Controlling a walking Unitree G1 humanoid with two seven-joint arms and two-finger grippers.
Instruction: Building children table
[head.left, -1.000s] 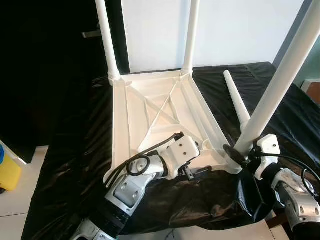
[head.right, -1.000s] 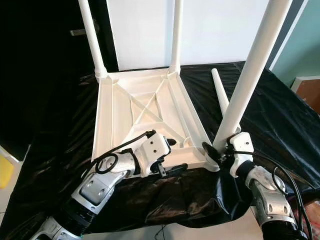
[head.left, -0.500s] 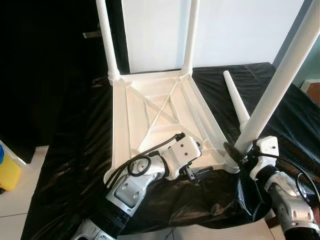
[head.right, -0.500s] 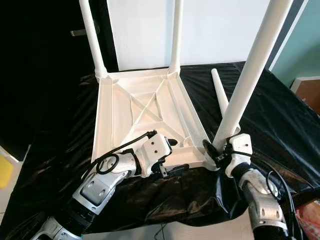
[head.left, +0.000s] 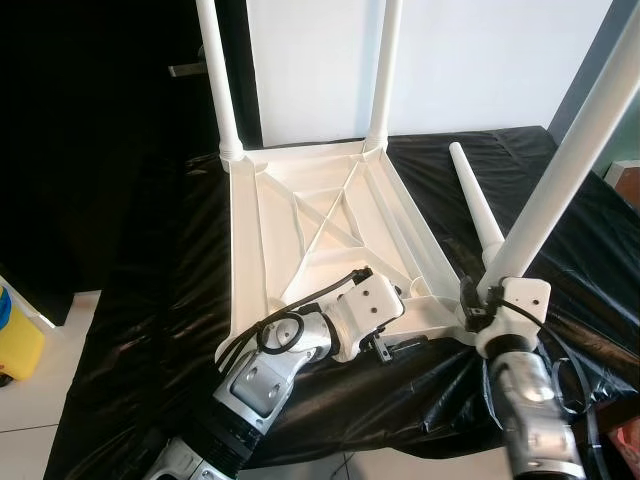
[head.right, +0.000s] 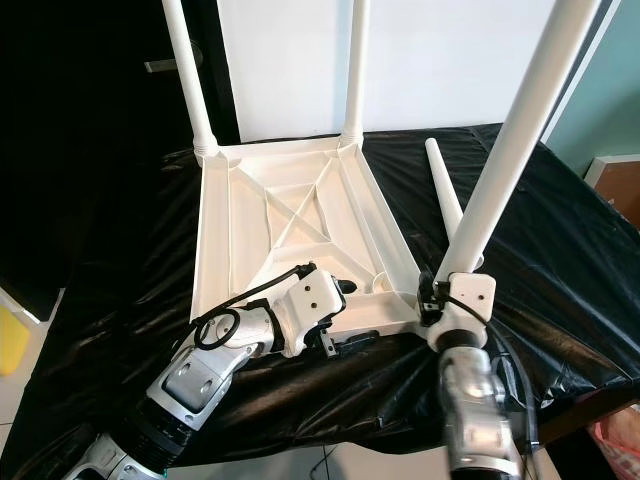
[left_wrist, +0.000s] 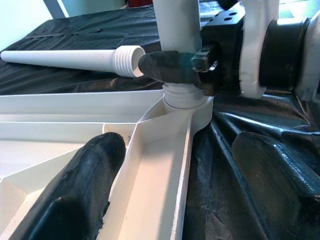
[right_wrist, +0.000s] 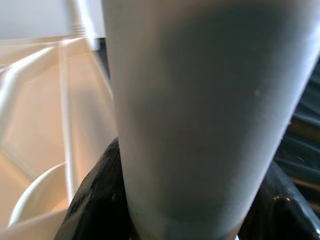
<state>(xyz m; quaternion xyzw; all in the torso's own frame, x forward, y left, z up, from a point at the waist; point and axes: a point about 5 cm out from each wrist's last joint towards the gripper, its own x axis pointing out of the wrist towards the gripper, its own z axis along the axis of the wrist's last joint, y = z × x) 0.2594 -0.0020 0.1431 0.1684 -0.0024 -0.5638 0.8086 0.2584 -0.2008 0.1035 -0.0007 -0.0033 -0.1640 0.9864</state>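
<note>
A white children's table (head.left: 243, 260) lies upside down on a black plastic sheet (head.left: 150, 330). Two legs (head.left: 218, 70) (head.left: 386, 70) stand upright in its far corners. A third leg (head.left: 560, 170) rises, leaning right, from the near right corner socket (left_wrist: 185, 100). My right gripper (head.left: 480, 305) is shut on this leg just above the socket, black fingers (right_wrist: 92, 195) on either side of it. My left gripper (left_wrist: 175, 195) is open at the table's near rim, one finger (left_wrist: 75, 190) above the frame and the other above the sheet. A loose leg (head.left: 478, 205) lies right of the table.
The sheet-covered surface ends just in front of my arms, with floor below. A yellow container (head.left: 15, 340) stands on the floor at far left. A white wall (head.left: 470, 60) backs the table. A wooden piece (head.right: 615, 180) sits at the right edge.
My right forearm has swung left and now comes up from straight below the leg's base, still gripping it. The bulging fold of sheet at the front edge has flattened. The left arm stays put.
</note>
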